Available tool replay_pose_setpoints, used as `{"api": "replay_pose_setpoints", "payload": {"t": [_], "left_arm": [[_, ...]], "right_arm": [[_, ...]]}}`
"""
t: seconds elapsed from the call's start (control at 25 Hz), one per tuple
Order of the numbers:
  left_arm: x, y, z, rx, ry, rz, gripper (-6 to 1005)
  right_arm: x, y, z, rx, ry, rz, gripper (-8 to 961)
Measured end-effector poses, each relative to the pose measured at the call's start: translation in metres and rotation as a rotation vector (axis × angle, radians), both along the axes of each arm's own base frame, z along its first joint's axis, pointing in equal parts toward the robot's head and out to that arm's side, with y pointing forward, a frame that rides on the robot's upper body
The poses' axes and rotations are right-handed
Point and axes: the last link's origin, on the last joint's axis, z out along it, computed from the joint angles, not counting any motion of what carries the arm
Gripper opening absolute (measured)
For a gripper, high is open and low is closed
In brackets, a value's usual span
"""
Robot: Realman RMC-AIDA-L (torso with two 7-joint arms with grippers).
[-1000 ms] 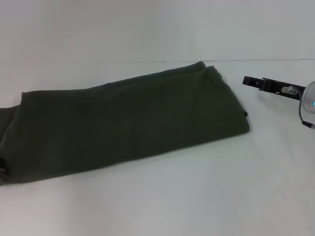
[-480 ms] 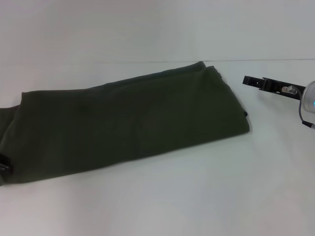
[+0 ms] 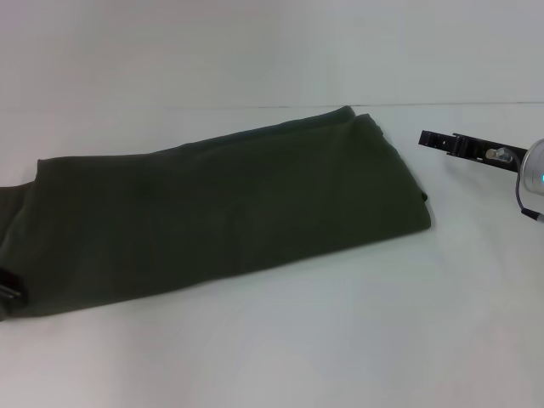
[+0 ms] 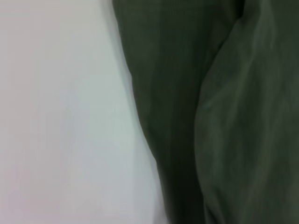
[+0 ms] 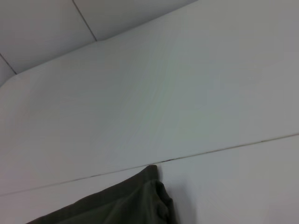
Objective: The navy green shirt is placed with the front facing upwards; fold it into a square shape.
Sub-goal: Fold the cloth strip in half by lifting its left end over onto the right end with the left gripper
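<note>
The navy green shirt (image 3: 229, 200) lies on the white table (image 3: 340, 340) as a long folded band, running from the near left edge to the far right, plain side up with no lettering showing. Only a small dark part of my left gripper (image 3: 10, 287) shows at the picture's left edge, against the shirt's near-left end. The left wrist view is filled by shirt cloth (image 4: 219, 116) beside bare table. My right gripper (image 3: 429, 138) hovers apart from the shirt, to the right of its far right end. The right wrist view catches that far corner of the shirt (image 5: 126, 203).
A thin seam (image 3: 467, 104) crosses the table just behind the shirt's far corner, with more white surface beyond it. White table surface lies in front of the shirt and to its right.
The dark part of my left gripper at the left edge has shifted slightly inward and up against the shirt's end. The right arm and the rest of the shirt have not moved.
</note>
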Motion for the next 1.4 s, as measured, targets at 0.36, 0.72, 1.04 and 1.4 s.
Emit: {"api": "replay_pose_setpoints", "payload": {"t": [0.36, 0.72, 1.04, 1.4], "left_arm": [[0.0, -0.001, -0.005, -0.028, 0.001, 0.005, 761], [0.001, -0.002, -0.005, -0.037, 0.001, 0.005, 777], [0.0, -0.007, 0.0, -0.039, -0.022, 0.04, 791], [-0.004, -0.024, 0.016, 0.023, -0.171, 0.132, 807]], "right_arm": [[-0.001, 0.0, 0.0, 0.0, 0.0, 0.002, 773], [-0.001, 0.0, -0.001, -0.001, 0.0, 0.002, 772], [0.0, 0.0, 0.0, -0.001, 0.0, 0.0, 771], [0.002, 0.0, 0.001, 0.002, -0.002, -0.003, 772]]}}
